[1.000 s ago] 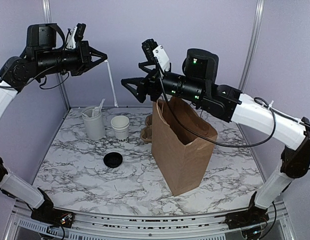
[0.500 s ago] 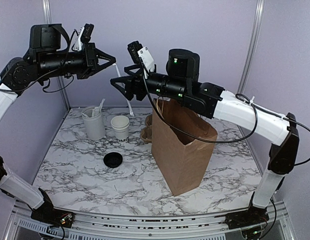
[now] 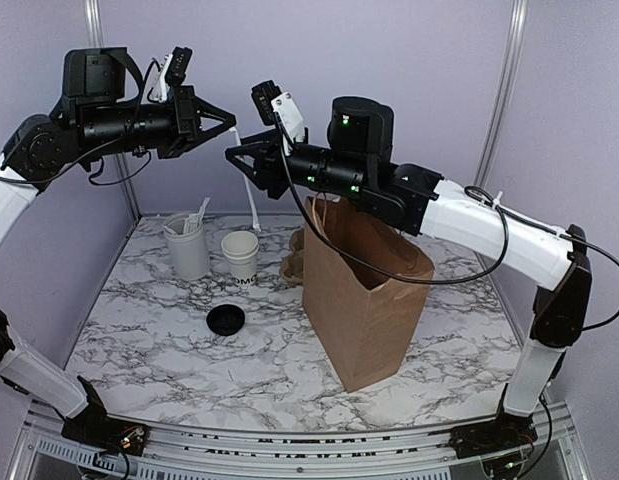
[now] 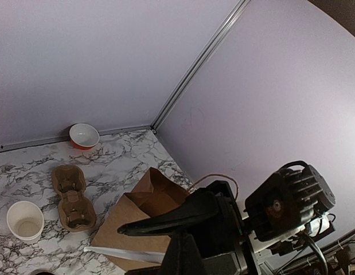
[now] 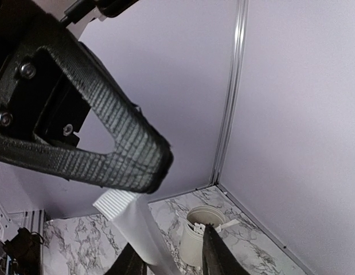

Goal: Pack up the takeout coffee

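The takeout coffee (image 3: pixel 240 256) is a small white lettered cup standing open on the marble, also seen at lower left in the left wrist view (image 4: pixel 25 220). Its black lid (image 3: pixel 226 320) lies apart, nearer the front. High above, my left gripper (image 3: pixel 231 120) is shut on the top of a long thin white strip (image 3: pixel 251 200) that hangs down. My right gripper (image 3: pixel 239 162) faces it just below. In the right wrist view its jaws stand apart around the strip (image 5: pixel 131 223), which runs beside one finger (image 5: pixel 131 262). My right gripper (image 5: pixel 171 259) holds nothing firmly.
A brown paper bag (image 3: pixel 364 295) stands open right of centre. A tall white tumbler (image 3: pixel 187 245) with cutlery stands left of the cup, and a brown pulp carrier (image 3: pixel 293 260) lies between cup and bag. A red bowl (image 4: pixel 84 136) sits by the back wall.
My right arm has swung left to the left gripper, and its jaws have narrowed around the hanging strip. The left gripper edged right and stayed shut on the strip.
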You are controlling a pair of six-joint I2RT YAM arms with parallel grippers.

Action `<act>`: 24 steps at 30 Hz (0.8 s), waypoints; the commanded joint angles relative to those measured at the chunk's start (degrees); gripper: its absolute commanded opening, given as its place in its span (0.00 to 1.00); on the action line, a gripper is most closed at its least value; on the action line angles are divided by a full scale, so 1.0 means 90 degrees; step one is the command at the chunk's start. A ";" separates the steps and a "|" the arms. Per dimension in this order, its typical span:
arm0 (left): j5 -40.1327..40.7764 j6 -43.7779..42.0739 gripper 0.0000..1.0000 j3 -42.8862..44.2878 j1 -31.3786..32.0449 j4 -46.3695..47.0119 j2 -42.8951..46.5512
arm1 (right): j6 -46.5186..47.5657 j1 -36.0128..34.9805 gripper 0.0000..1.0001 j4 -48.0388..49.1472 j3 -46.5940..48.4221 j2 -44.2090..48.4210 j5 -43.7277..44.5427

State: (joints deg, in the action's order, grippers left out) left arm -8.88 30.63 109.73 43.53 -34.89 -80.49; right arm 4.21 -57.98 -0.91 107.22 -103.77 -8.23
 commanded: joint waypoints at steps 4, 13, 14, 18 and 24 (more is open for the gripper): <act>0.0101 -0.0047 0.00 0.0036 0.0028 0.0208 -0.0060 | -0.0119 -0.0043 0.13 0.0052 0.0316 -0.0010 0.0055; 0.0213 -0.0104 0.35 0.0263 0.0027 0.0207 -0.0188 | -0.0181 -0.0040 0.04 0.0104 0.0158 0.0245 0.0070; 0.0274 -0.0110 0.45 0.0304 0.0027 0.0212 -0.0183 | -0.0196 -0.0040 0.04 0.0116 0.0133 0.0291 0.0089; 0.0571 -0.0183 0.76 0.0482 0.0027 0.0214 -0.0115 | -0.0237 -0.0043 0.03 0.0063 0.0084 0.0413 0.0111; 0.1166 -0.0287 0.99 0.0435 0.0027 0.0285 0.0150 | -0.0211 -0.0028 0.03 -0.0072 0.0189 0.0743 0.0408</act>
State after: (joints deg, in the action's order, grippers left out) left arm -2.87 29.23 113.10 43.57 -33.93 -81.56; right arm 2.81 -58.02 -1.13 107.22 -101.51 -7.03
